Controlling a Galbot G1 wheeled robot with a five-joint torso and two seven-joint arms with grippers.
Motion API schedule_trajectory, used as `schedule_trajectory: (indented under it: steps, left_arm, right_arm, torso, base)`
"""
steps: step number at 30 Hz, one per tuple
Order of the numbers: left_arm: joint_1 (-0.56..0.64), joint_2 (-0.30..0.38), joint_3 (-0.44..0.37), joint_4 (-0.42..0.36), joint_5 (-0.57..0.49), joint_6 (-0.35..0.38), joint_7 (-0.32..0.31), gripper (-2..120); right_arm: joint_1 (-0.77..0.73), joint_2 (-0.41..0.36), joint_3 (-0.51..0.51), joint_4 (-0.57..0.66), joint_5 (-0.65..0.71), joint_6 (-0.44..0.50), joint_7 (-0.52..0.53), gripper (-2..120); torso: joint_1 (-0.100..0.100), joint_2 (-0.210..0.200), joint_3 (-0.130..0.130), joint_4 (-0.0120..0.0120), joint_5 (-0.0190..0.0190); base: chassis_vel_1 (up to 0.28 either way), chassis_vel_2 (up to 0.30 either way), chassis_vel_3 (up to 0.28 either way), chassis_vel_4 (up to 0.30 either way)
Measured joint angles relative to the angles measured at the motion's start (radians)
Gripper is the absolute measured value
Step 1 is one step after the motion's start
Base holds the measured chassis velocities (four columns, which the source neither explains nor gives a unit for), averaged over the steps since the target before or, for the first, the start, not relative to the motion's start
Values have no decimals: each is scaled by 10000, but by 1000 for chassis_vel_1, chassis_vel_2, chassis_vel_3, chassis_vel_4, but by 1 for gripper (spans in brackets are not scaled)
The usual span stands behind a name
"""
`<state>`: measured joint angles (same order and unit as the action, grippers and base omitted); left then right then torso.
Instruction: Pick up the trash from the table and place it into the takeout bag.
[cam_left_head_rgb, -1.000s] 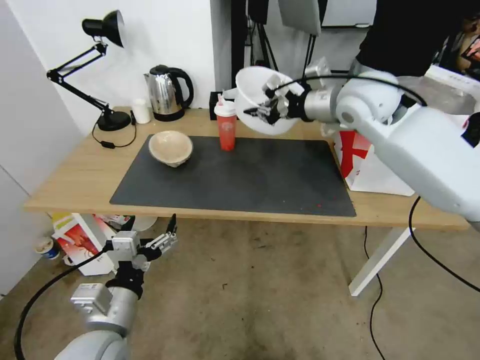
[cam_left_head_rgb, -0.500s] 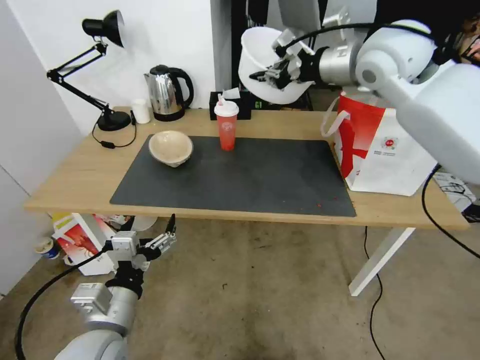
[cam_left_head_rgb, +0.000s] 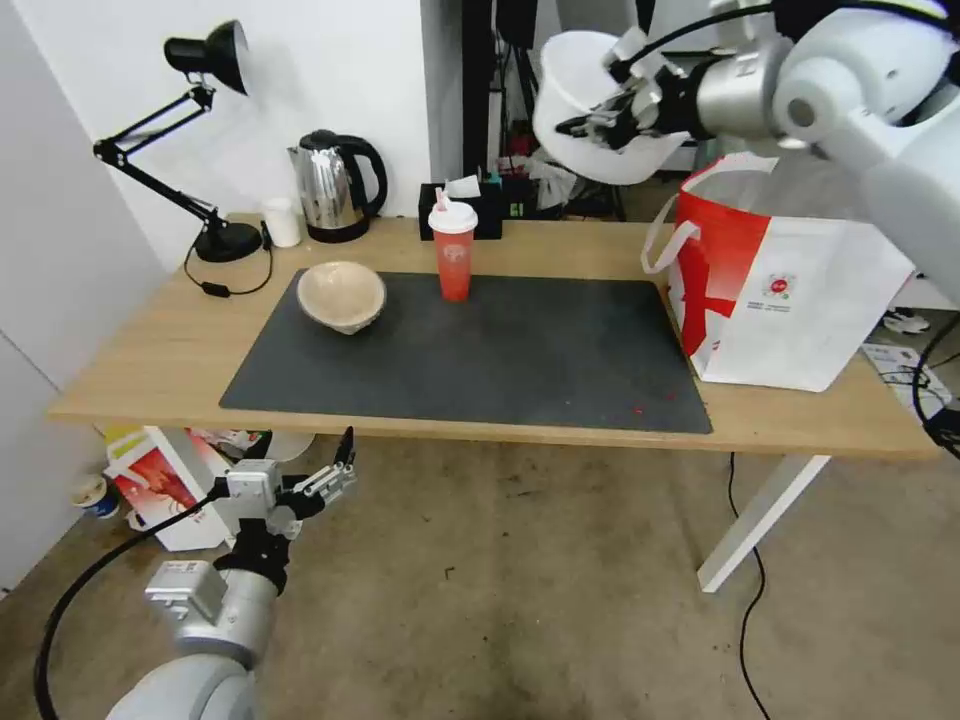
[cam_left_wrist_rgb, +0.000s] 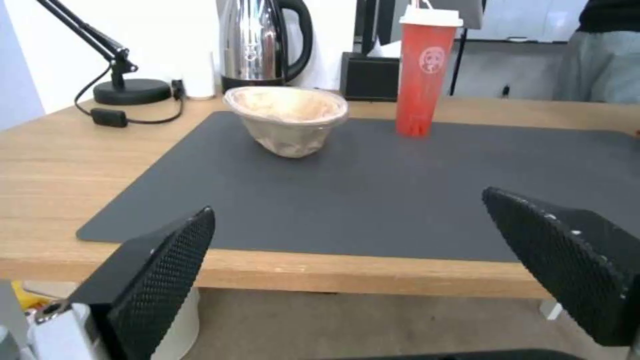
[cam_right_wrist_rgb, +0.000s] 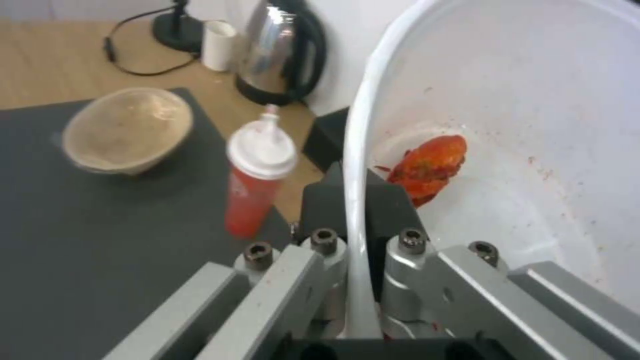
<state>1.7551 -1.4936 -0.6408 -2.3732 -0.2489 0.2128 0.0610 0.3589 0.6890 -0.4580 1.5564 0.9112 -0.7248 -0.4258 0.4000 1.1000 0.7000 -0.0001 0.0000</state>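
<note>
1 raised right gripper (cam_left_head_rgb: 600, 118) gripping white bowl (cam_left_head_rgb: 590, 75)

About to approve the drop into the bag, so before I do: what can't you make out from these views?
- Bag interior, head view: its own front wall and the right arm hide the inside.
- Right gripper, head view: the bowl covers one jaw; the wrist view shows the rim clamped.
- Cup: lid hides its contents.
</note>
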Motion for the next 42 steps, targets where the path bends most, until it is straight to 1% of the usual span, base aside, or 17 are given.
schedule_trajectory:
  steps: [3, 6, 7, 10, 16, 19, 27, 33, 42]
  left_arm:
    - [8, 31, -1, 6, -30, 0, 0, 100]
    - [32, 48, 45, 40, -63, -15, -5, 100]
    - [32, 48, 45, 40, -63, -15, -5, 100]
    - [93, 164, 68, 6, -202, -58, -13, 100]
    - [100, 321, 39, -19, -337, -101, -34, 100]
    - [73, 422, 63, -15, -436, -163, -148, 100]
    - [23, 653, 77, -10, -621, -154, -238, 100]
    - [-20, 748, 90, 29, -695, -163, -249, 100]
    - [-46, 747, 105, 82, -694, -190, -254, 100]
  right_arm:
    - [10, -121, 26, -51, 2, 0, -32, 0]
    - [124, -465, 49, -276, 2, 0, -117, 0]
    - [124, -465, 49, -276, 2, 0, -117, 0]
    - [195, -1055, 44, -613, -25, 1, -208, 0]
    - [7, -1502, 135, -841, -53, 3, -220, 0]
    - [-170, -1747, 284, -956, -78, 4, -231, 0]
    - [-610, -2078, 625, -1081, -165, 8, -238, 0]
    - [-1309, -2283, 1227, -1094, -355, 12, -264, 0]
    - [-2153, -2216, 1789, -1270, -564, 17, -281, 0]
  torso:
    - [0, 0, 0, 0, 2]
    - [1, 0, 1, 2, 0]
    - [1, 0, 1, 2, 0]
    - [0, 0, 0, -1, 3]
    - [0, 0, 0, 1, 3]
    - [0, 0, 0, 0, 2]
    - [0, 0, 0, 1, 1]
    - [0, 0, 0, 1, 1]
    - [0, 0, 0, 1, 3]
  base:
    - [0, 0, 0, 0]
    - [0, 0, 0, 0]
    - [0, 0, 0, 0]
    - [0, 0, 0, 0]
    - [0, 0, 0, 0]
    - [0, 0, 0, 0]
    - [0, 0, 0, 0]
    - [0, 0, 0, 0]
    - [0, 0, 0, 0]
